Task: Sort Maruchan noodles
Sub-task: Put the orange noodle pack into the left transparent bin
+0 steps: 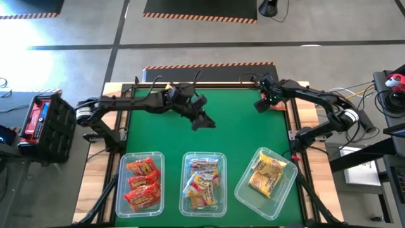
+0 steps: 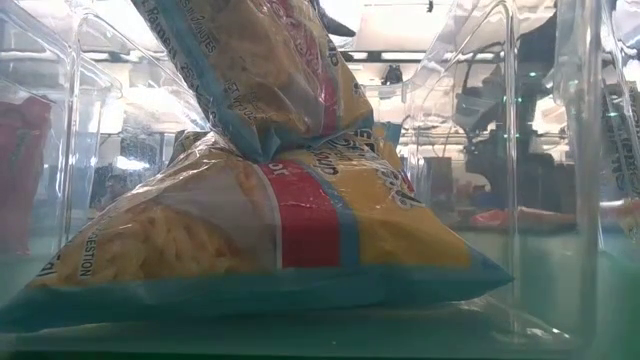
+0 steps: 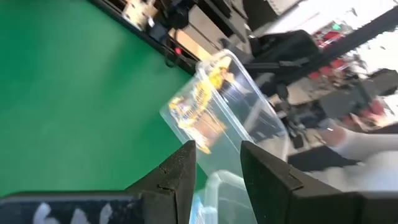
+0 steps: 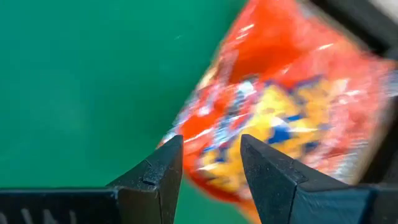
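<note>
Last red packet [image 4: 286, 118] lies by the far right edge; right gripper [image 4: 208, 165] hovers, fingers apart, and must close on it. Left gripper [image 3: 217, 168] waits, narrowly parted, empty.

A robotics lab or workshop; bare concrete floor [image 1: 209, 35] with orange-and-black hazard tape [image 1: 209, 64]; cables, a black equipment case [image 1: 45, 123], and a green-topped test table [image 1: 234, 136].

Both arms are dark, slender and jointed, with black cables running along them; the left tool [image 3: 217, 171] has two matte black wedge fingers; the right tool [image 4: 211, 168] shows the same angular black fingers.
</note>
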`<state>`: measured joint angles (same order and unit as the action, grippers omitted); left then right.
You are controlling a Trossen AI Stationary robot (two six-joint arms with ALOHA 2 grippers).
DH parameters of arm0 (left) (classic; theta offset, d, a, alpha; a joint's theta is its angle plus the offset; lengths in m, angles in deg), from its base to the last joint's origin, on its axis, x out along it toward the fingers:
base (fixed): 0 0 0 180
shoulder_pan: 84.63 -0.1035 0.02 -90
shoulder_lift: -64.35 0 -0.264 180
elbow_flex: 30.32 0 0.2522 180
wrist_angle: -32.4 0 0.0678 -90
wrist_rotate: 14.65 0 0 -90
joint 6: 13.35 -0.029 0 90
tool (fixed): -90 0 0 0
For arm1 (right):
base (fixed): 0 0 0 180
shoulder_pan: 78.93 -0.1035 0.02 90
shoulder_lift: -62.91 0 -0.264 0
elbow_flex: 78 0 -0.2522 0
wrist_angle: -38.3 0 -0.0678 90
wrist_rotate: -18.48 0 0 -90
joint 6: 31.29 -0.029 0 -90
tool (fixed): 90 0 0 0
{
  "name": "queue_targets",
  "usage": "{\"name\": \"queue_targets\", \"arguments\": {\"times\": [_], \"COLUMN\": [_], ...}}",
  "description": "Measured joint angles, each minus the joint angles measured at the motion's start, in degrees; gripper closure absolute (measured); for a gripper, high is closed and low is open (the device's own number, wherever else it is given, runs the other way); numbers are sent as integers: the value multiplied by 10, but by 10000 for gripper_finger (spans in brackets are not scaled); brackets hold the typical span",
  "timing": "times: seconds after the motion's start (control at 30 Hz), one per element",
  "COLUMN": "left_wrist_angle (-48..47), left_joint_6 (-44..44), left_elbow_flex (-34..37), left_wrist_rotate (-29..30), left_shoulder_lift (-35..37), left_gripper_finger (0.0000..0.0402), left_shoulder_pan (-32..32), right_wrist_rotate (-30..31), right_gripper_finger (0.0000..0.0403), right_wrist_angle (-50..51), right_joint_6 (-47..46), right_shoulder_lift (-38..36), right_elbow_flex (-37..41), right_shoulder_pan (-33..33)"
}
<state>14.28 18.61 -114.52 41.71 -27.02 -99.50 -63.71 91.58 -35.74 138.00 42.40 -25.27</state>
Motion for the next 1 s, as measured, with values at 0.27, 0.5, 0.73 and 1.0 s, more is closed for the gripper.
{"name": "queue_targets", "arguments": {"times": [0.27, 0.5, 0.73, 1.0], "left_wrist_angle": [0, 0, -1, -3], "left_joint_6": [-12, -32, -47, -71], "left_elbow_flex": [7, 7, 7, 7], "left_wrist_rotate": [-99, -140, -171, -184], "left_shoulder_lift": [0, 1, 1, 2], "left_gripper_finger": [292, 292, 292, 292], "left_shoulder_pan": [-40, -68, -88, -108], "right_wrist_rotate": [41, 57, -13, -243], "right_gripper_finger": [250, 250, 250, 250], "right_wrist_angle": [-10, -12, -22, -120], "right_joint_6": [-40, -70, -76, -93], "right_shoulder_lift": [15, 50, 92, 91], "right_elbow_flex": [-10, -15, -16, -20], "right_shoulder_pan": [0, 0, -8, -63]}}
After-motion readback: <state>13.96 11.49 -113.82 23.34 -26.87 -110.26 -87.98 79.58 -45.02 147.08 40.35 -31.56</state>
